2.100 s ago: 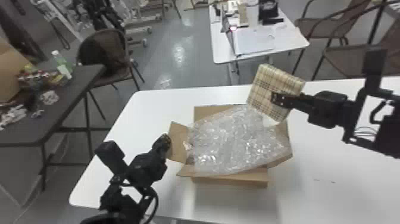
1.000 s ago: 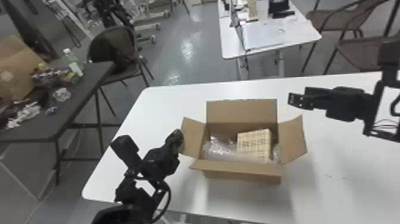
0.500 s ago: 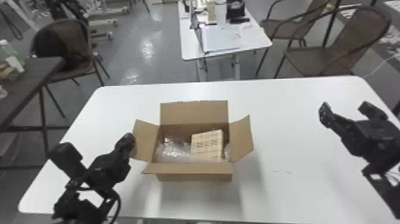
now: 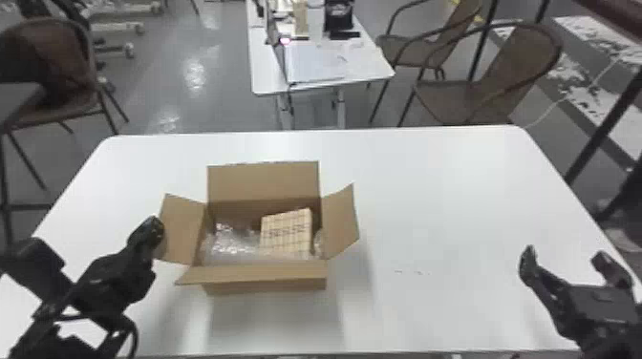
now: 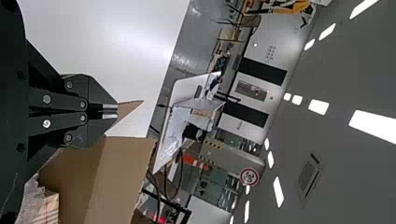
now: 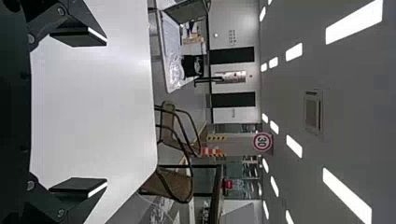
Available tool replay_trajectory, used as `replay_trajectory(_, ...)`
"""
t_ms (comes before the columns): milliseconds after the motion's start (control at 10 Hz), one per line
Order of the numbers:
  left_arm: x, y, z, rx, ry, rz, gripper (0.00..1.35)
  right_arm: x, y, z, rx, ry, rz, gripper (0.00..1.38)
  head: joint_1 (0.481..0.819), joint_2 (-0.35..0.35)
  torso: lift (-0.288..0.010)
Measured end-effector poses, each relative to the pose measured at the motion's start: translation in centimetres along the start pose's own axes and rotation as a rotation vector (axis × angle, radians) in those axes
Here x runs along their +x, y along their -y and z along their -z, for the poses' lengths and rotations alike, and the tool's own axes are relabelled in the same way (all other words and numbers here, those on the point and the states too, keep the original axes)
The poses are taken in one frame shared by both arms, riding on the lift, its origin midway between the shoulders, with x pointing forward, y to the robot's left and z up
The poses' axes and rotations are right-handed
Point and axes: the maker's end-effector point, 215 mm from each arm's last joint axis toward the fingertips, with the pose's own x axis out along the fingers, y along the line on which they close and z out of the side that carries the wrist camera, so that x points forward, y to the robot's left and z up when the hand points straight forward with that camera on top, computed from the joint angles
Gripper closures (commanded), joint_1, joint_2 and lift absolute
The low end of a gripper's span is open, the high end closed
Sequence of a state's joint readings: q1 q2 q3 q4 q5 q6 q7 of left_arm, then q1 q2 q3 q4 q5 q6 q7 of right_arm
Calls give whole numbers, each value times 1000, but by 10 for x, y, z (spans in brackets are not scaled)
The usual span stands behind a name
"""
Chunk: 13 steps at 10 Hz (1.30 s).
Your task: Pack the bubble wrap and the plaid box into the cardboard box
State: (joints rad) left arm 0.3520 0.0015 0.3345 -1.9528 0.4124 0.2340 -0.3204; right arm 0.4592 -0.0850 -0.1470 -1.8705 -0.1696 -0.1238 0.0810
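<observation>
Nearest the robot, the black two-fingered left gripper [image 4: 154, 225] has its fingers shut on the edge of the brown left flap [image 4: 181, 229]. If that arm swung inward, it could crease the flap or shove the whole carton. Well over to the other side, the black two-fingered right gripper [image 4: 563, 254] is spread wide and empty above the table. Nothing there for it to bump, I'd say.

Next comes the open, rectangular brown cardboard box [image 4: 267, 287], its near flap [image 4: 258, 273] folded outward, an easy edge for a low forearm to snag. Inside, the clear, crinkled plastic bubble wrap [image 4: 229, 238] fills the left part, with a bit more past the other side of the cream, block-shaped plaid box [image 4: 286, 231]. That one sits tilted. The wrap looks springy, so a knock to the carton might make it slide or tip further, though the walls should keep it in.

Behind them stands the far flap [image 4: 262, 181], then the bare stretch of white tabletop [image 4: 454, 191]. Both things are in, so the packing looks done to me; the real risk is a careless brush while the arms clear away.
</observation>
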Motion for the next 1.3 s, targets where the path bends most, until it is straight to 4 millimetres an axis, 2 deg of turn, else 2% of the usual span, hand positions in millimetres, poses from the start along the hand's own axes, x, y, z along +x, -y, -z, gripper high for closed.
replay_trajectory(200, -1, -1, 0, 1, 0, -2, 1220, -9, 15, 18, -14, -25, 32, 222, 695, 7, -118)
replay_trajectory(400, 0, -2, 0, 2, -2, -5, 1220, -7, 16, 20, -8, -23, 35, 222, 695, 5, -118)
replay_trajectory(600, -1, -14, -7, 21, 14, -42, 1220, -5, 16, 21, -1, -25, 34, 222, 695, 21, -118)
replay_trajectory(900, -16, -62, -34, 58, 103, -233, 1220, -4, 13, 24, 7, -35, 26, 222, 695, 89, -118)
replay_trajectory(1300, -56, -122, -45, -20, 290, -506, 1220, -1, 9, 25, 14, -42, 11, 222, 695, 178, -118)
